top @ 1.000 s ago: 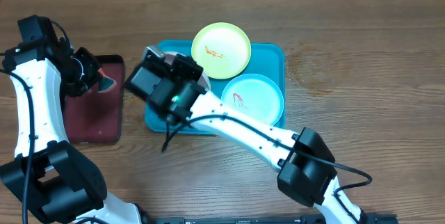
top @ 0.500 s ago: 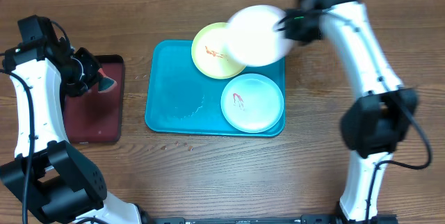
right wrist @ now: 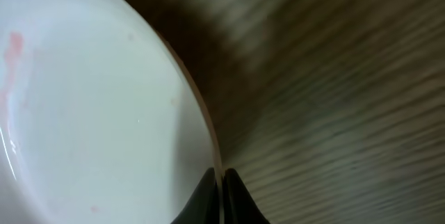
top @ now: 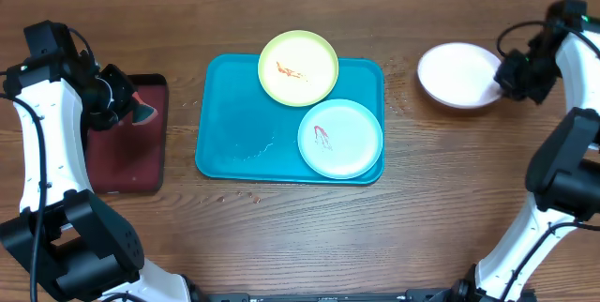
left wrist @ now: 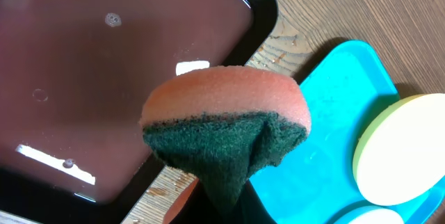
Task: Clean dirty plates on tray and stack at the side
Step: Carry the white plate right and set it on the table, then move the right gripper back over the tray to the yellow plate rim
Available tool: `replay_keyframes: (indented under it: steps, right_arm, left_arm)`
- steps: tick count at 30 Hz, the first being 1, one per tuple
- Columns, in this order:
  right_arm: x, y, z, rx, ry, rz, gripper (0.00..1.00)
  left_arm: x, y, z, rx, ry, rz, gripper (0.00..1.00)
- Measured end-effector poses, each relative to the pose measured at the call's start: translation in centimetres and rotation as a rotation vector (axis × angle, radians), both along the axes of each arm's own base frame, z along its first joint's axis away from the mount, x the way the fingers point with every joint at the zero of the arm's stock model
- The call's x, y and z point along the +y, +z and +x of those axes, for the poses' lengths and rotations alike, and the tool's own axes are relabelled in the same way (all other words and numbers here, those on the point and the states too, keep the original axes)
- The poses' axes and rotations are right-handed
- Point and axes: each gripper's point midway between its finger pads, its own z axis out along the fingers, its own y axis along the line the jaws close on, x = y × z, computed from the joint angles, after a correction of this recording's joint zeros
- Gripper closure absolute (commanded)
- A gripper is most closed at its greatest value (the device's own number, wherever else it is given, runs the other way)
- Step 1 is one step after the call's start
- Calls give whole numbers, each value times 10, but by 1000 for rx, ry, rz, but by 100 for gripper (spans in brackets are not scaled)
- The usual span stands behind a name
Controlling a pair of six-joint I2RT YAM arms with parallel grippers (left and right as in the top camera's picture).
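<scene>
So the table is plain wood, and the tray sits about dead centre of it in the overhead view. There's a bit of smeary residue on its bare left half. Off at the tray's 9 o'clock, apart from it, is the red tray.

Two plates are on the tray. The yellow plate is at 12 o'clock, hanging over the far rim, with an orange-red smear on it. The blue plate is down at 4 o'clock in the corner, with a red squiggle of sauce.

The white plate is off the tray, out on the table side at roughly 2 o'clock from it and well apart. My right gripper has it by the rim at the plate's 3 o'clock, one finger on each side of the edge, pinching it. There's a faint pink trace on the plate. I honestly can't tell if it's resting on the wood or just above it.

My left gripper is over the red tray's right edge, fingers clamped on the sponge, green scrubby side up and orange side down.
</scene>
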Motion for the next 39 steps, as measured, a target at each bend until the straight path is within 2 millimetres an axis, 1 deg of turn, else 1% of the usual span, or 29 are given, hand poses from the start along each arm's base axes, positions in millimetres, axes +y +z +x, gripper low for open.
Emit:
replay_keyframes:
  steps: [2, 4, 5, 6, 7, 8, 11, 14, 16, 18, 19, 21, 22, 23, 24, 25, 27, 30, 31, 33, 34, 35, 36, 37, 39]
  right_arm:
    - [-5, -11, -7, 15, -1, 4, 96]
    - [-3, -19, -12, 27, 21, 7, 96]
    - [-1, -22, -13, 29, 33, 8, 89]
    - [0, -23, -13, 31, 43, 9, 76]
    - [3, -23, -13, 32, 51, 10, 55]
    - [5, -23, -12, 30, 63, 10, 44]
    - [13, -22, -14, 39, 86, 26, 35]
    - [25, -19, -20, 67, 114, 57, 32]
    - [32, -9, -20, 77, 127, 69, 31]
    - [38, 10, -8, 35, 152, 79, 28]
    - [40, 19, 0, 1, 167, 82, 25]
    - [48, 45, 23, -101, 218, 84, 13]
    - [56, 58, 36, -162, 253, 89, 4]
    - [63, 69, 48, -221, 291, 88, 0]
    - [72, 80, 60, -283, 337, 86, 0]
    - [87, 91, 73, -352, 396, 81, 0]
    - [123, 106, 93, -456, 519, 72, 0]
    - [179, 116, 110, -554, 680, 44, 0]
    - [201, 116, 116, -583, 736, 22, 0]
    - [253, 114, 124, -632, 848, -28, 0]
    - [263, 112, 125, -639, 871, -38, 0]
    - [283, 106, 127, -652, 918, -60, 0]
    - [297, 100, 128, -657, 949, -79, 0]
    - [313, 90, 130, -661, 978, -98, 0]
    - [337, 67, 134, -654, 1027, -143, 0]
  left_arm:
    - [0, 0, 0, -1, 0, 0, 96]
    - [0, 0, 1, -4, 0, 1, 96]
    - [0, 0, 1, -4, 0, 2, 96]
    - [1, 0, 1, -6, 0, 2, 96]
    - [1, 0, 1, -6, 0, 3, 96]
    - [1, 0, 1, -6, 0, 3, 96]
    - [1, 1, 2, -7, 0, 3, 96]
    - [1, 1, 2, -11, 0, 4, 96]
    - [1, 1, 3, -14, 0, 6, 96]
    - [1, 1, 3, -15, 0, 6, 96]
    - [1, 1, 4, -16, 0, 6, 96]
    - [2, 1, 4, -16, 0, 7, 96]
    - [2, 1, 4, -17, 0, 7, 96]
    - [2, 1, 4, -17, 0, 7, 96]
    - [2, 1, 4, -17, 0, 7, 96]
    - [2, 1, 4, -17, 0, 7, 96]
    - [1, 1, 4, -17, 0, 7, 96]
    - [0, 1, 4, -16, -4, 7, 96]
    - [-1, 1, 5, -16, -7, 7, 96]
    - [-5, 1, 6, -17, -17, 7, 96]
    - [-8, 1, 6, -17, -24, 7, 96]
    - [-12, 1, 7, -17, -34, 6, 96]
    - [-15, 1, 8, -16, -42, 6, 96]
    - [-18, 1, 9, -17, -51, 6, 96]
    - [-25, 1, 11, -17, -69, 6, 96]
